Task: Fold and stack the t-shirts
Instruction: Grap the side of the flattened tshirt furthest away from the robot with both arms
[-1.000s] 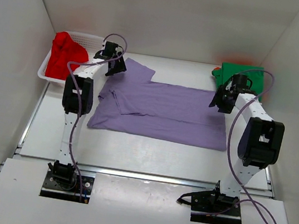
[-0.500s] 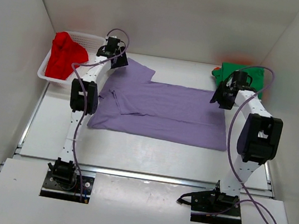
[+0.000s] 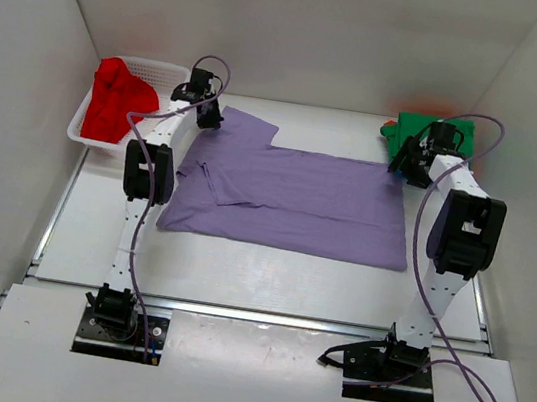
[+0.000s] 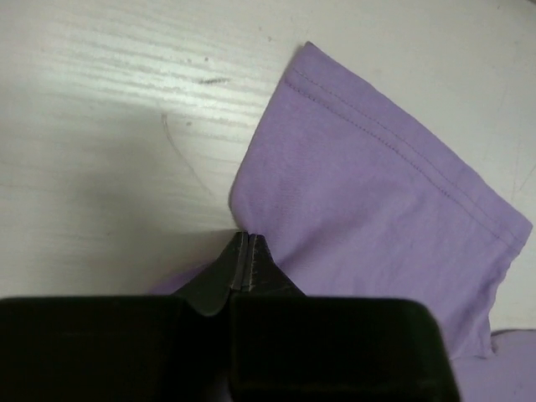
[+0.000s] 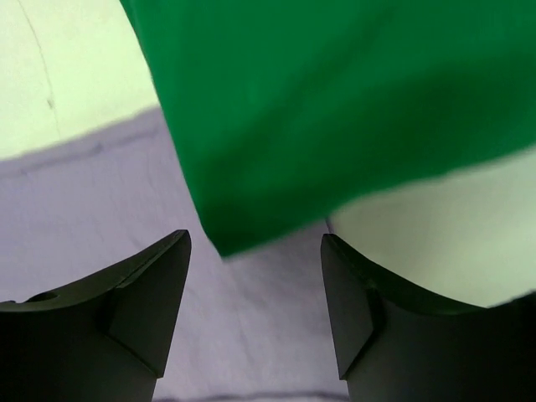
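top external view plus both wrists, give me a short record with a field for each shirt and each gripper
purple shirt: spread flat mid-table, one sleeve pointing to the back
red shirt: bunched in the white basket, far left corner
green shirt: far right corner, its edge by the purple shirt's corner
left gripper: shut, tips at the sleeve's edge
right gripper: open, over where green and purple cloth meet
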You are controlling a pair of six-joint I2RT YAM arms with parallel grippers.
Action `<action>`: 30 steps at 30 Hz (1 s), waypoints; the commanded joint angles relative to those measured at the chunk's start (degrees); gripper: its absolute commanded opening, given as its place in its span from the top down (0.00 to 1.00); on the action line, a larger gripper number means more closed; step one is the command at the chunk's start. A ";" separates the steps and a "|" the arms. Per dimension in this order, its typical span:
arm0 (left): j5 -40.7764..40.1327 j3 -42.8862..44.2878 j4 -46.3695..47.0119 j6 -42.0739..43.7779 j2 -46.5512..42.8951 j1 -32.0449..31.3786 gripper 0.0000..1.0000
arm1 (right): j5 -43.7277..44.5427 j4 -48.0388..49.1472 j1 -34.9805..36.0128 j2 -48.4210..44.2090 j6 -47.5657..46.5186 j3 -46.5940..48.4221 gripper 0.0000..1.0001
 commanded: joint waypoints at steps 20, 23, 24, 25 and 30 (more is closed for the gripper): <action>6.81 -27.48 0.88 -0.52 -25.70 6.08 1.00 | 7.80 -1.14 7.96 10.75 0.32 15.51 0.36; 8.04 -28.72 1.86 -0.60 -27.12 6.43 1.00 | 8.77 -3.08 8.49 13.12 -0.21 19.37 0.37; 8.65 -27.77 1.51 -0.34 -27.55 6.78 1.00 | 9.47 -3.95 8.67 14.44 -0.12 21.03 0.36; 9.18 -27.58 0.72 -0.43 -27.21 6.35 1.00 | 10.00 -4.40 8.68 15.15 0.57 22.36 0.36; 8.83 -26.08 -0.69 -0.17 -28.35 6.43 1.00 | 11.93 -8.53 8.94 18.67 1.11 28.25 0.36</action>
